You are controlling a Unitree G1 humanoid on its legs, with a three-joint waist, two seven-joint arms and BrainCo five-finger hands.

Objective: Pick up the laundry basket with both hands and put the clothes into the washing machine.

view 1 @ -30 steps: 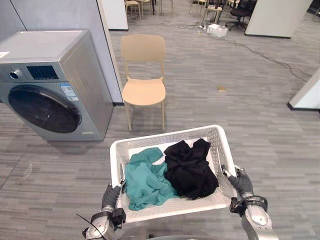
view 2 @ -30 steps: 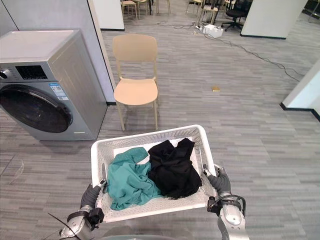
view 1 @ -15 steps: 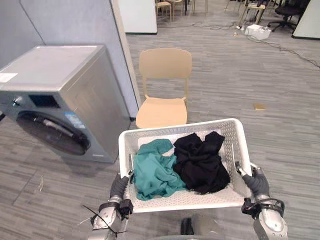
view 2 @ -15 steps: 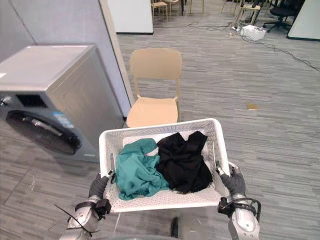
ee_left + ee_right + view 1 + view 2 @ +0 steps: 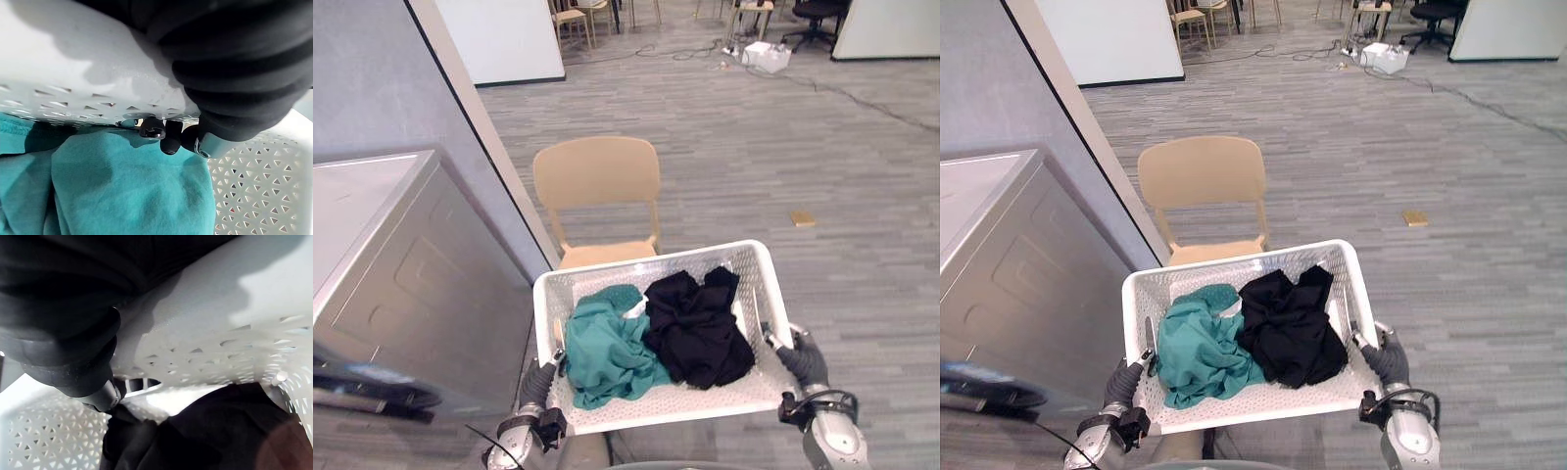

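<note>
Both hands carrying the basket, clear of the floor.
Left hand clamps one side rim, right hand the other, fingers hooked over each edge. Teal garment lies nearer the left hand, black garment nearer the right. Washing machine stands out past the left hand; chair ahead of both.
</note>
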